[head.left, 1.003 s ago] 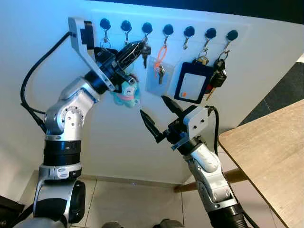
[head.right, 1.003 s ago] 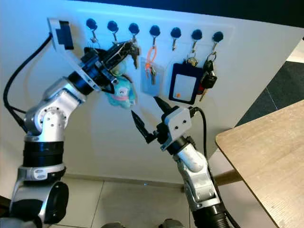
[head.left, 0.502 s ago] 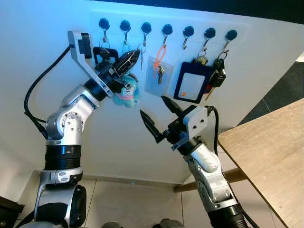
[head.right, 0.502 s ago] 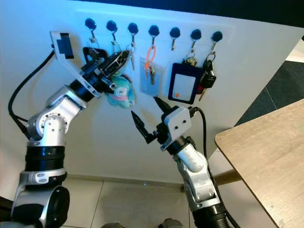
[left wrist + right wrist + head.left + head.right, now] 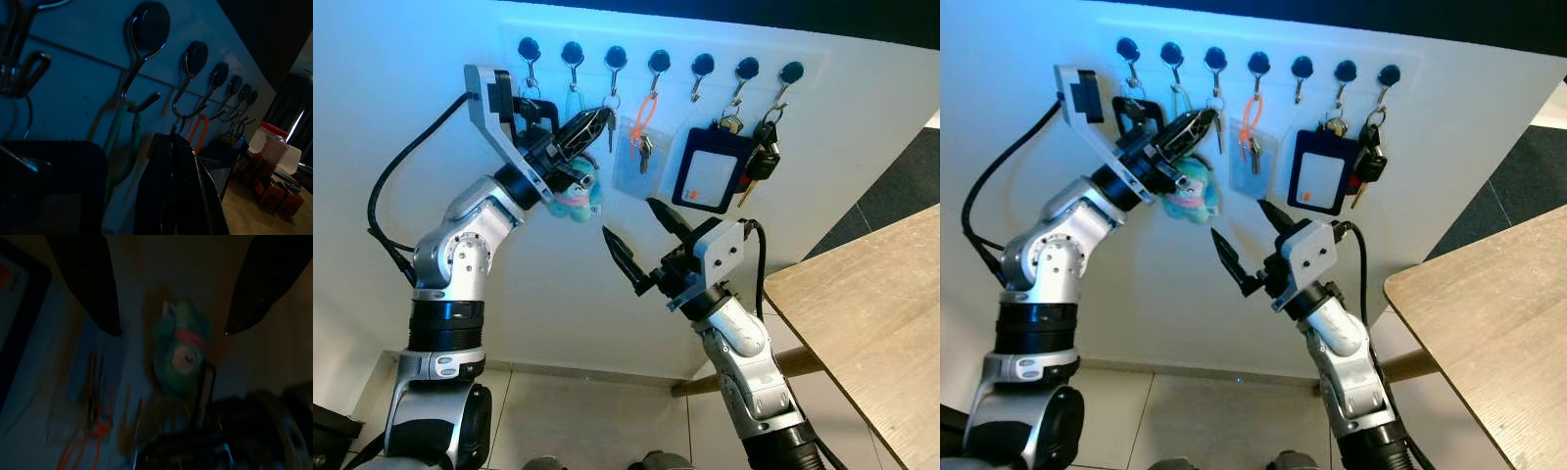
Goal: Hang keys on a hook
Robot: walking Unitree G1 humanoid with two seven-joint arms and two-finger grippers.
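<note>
Silver keys are now hanging on the third hook; half a second ago I was lifting them. My left gripper is staying pinched beside them, right gripper idling spread.

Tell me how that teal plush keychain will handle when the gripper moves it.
The plush looks soft and light, so it likely swings freely below the left gripper. It dangles on a loop, probably floppy, and may bump the wall. Unlikely to break.
</note>
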